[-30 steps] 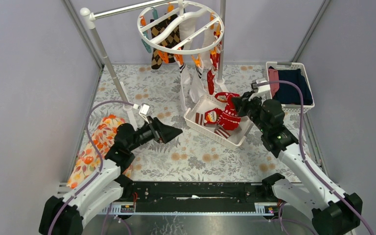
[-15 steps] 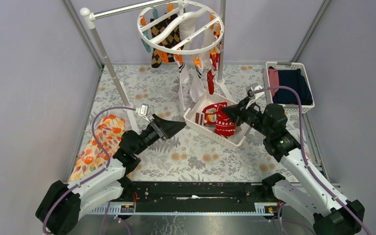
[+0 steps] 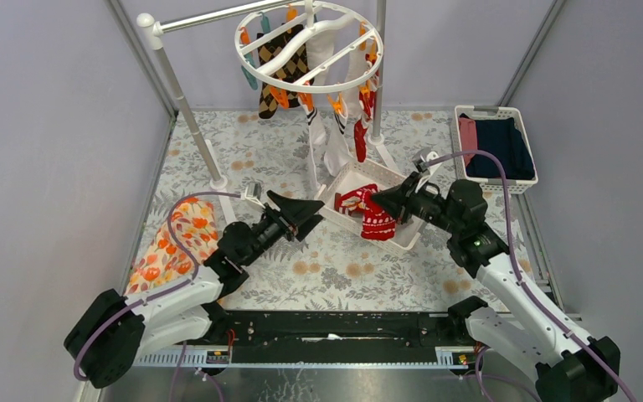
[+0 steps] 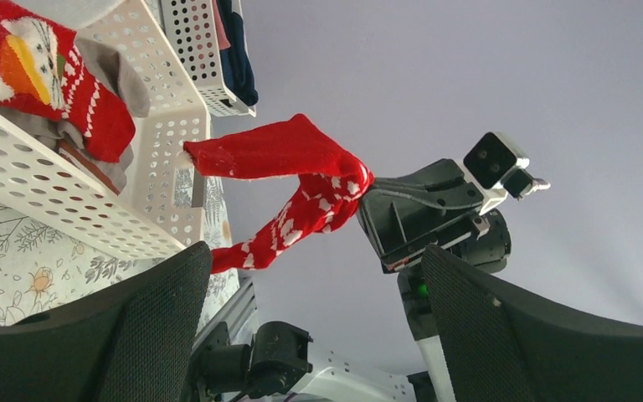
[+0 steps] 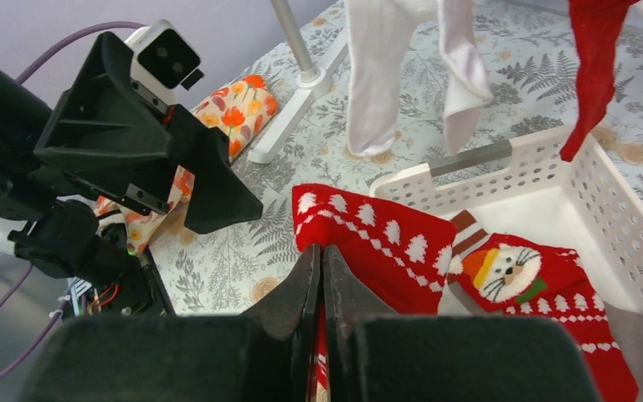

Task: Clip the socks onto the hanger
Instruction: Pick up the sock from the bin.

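The fern-print table [image 3: 343, 270] carries a sock basket [image 3: 340, 217], a clothes basket [image 3: 502, 188] and an orange floral cloth [image 3: 167, 247].

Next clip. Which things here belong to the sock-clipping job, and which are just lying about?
Job: red patterned sock, shut in the right gripper; open left gripper; round hanger with clipped socks; Santa sock in the white basket.

Lying about: orange floral cloth; basket of folded navy and pink clothes.
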